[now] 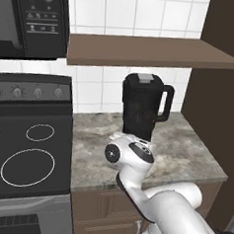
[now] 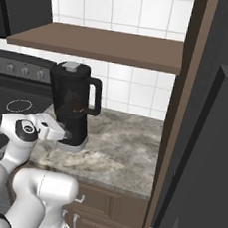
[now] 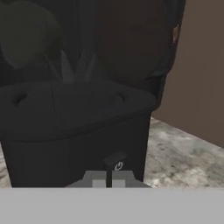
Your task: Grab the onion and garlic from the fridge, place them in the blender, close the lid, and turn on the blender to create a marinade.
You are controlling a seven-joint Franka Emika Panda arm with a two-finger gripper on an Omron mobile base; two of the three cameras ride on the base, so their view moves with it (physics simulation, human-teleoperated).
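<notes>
Setting: home kitchen. You have a marble-look counter (image 1: 185, 153) under the hand, a black stove (image 1: 27, 152) off to its left, white wall tiles (image 1: 146, 14) and a wooden shelf (image 1: 153, 51) beyond it, wooden cabinets (image 2: 110, 206) below.

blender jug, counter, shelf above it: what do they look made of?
Blender jug: dark glossy plastic or smoked glass, faintly see-through; can't tell which. Counter: polished stone, going by the mottled grey-brown veining. Shelf: matte brown wood or laminate, flat colour, no grain visible.
</notes>
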